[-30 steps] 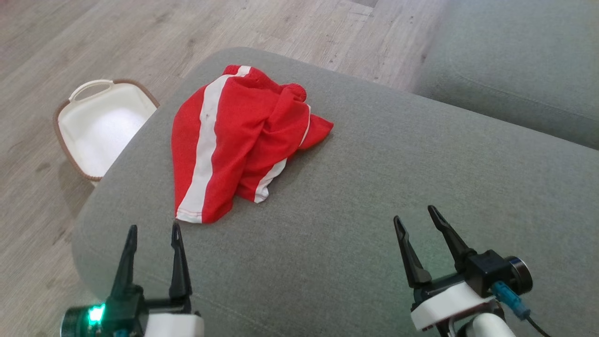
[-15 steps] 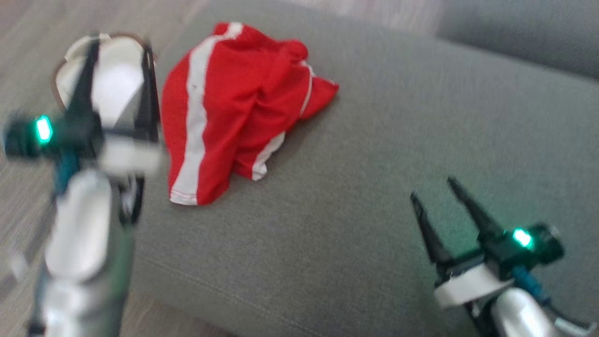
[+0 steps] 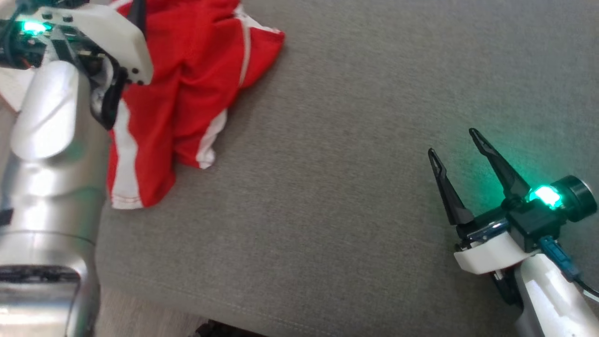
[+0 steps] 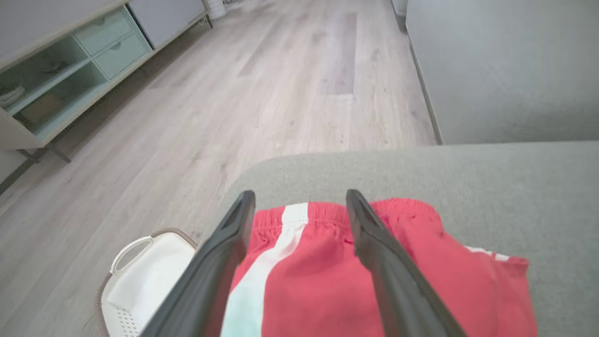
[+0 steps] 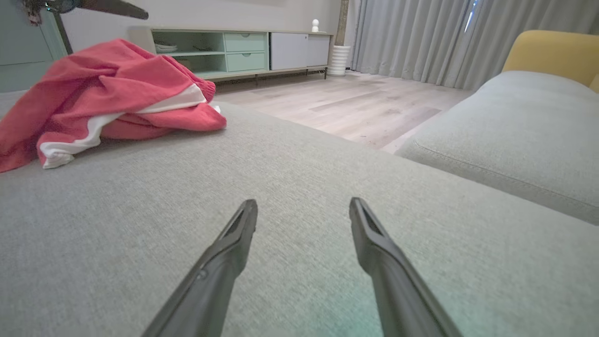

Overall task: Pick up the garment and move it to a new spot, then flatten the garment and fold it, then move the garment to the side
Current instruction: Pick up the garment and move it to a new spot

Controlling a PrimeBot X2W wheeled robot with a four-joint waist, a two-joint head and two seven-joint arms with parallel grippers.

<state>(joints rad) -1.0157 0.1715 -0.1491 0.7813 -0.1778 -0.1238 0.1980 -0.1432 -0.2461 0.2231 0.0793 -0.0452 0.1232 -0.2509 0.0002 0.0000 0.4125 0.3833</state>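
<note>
Left gripper, fingers spread, hovers over the red garment, which lies crumpled at the grey cushion's left edge. Right gripper, also spread, is over the cushion's right side. The cloth looks soft and light (probably shorts), so it is likely best pinched at the elastic waistband.

Grey sofa on pale wood floor, mint sideboard.

A grey upholstered seat is standing on a pale wood-look floor. In the left wrist view a white handled basket is sitting on that floor at 8 o'clock. In the right wrist view a mint-drawered sideboard is standing at 11 o'clock, grey curtains hanging at 1.
</note>
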